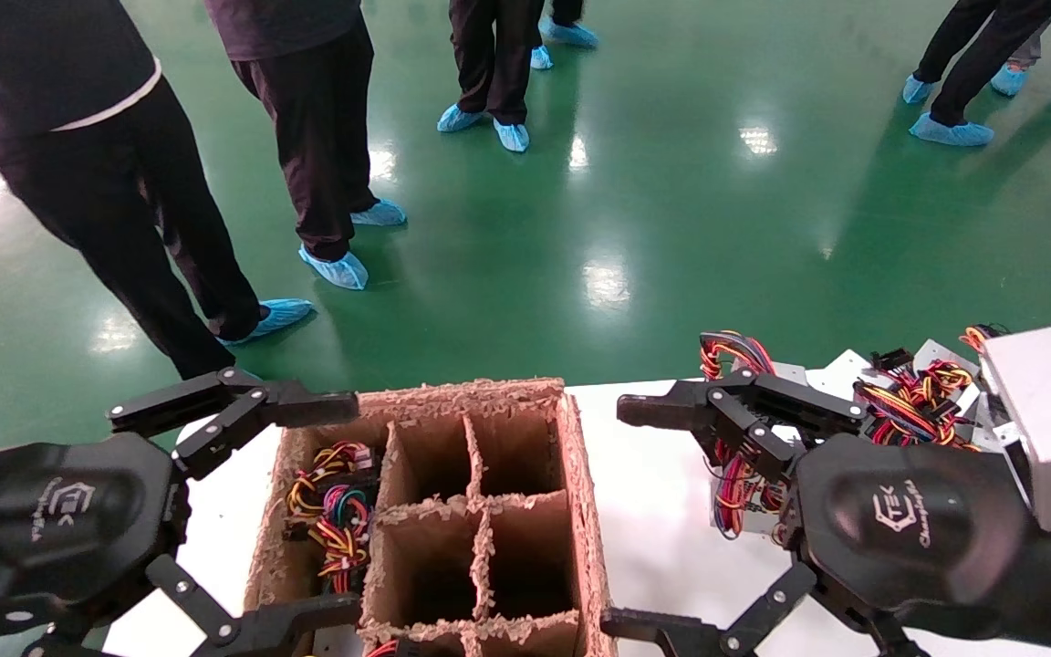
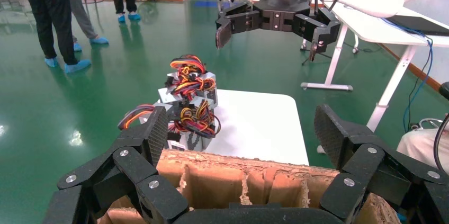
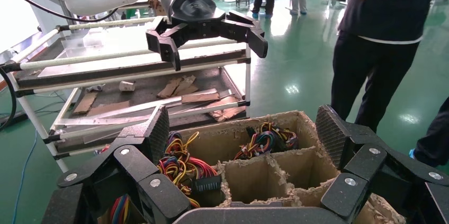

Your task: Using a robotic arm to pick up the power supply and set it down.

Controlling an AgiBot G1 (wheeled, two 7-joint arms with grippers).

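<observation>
Several power supplies (image 1: 918, 392) lie heaped on the white table (image 1: 662, 511) at the right, silver boxes under red, yellow and black wire bundles; the left wrist view shows the same heap (image 2: 188, 102). Another power supply's wires (image 1: 334, 511) fill the far-left cell of a divided cardboard box (image 1: 471, 392). My left gripper (image 1: 352, 502) hangs open at the box's left side, holding nothing. My right gripper (image 1: 615, 518) is open and empty too, between the box and the heap. In the right wrist view, wire bundles (image 3: 267, 139) sit in two cells.
Several people in blue shoe covers (image 1: 334, 269) stand on the green floor beyond the table. A metal trolley (image 3: 132, 86) with cardboard scraps stands behind the box. A white desk on legs (image 2: 381, 28) is off to one side.
</observation>
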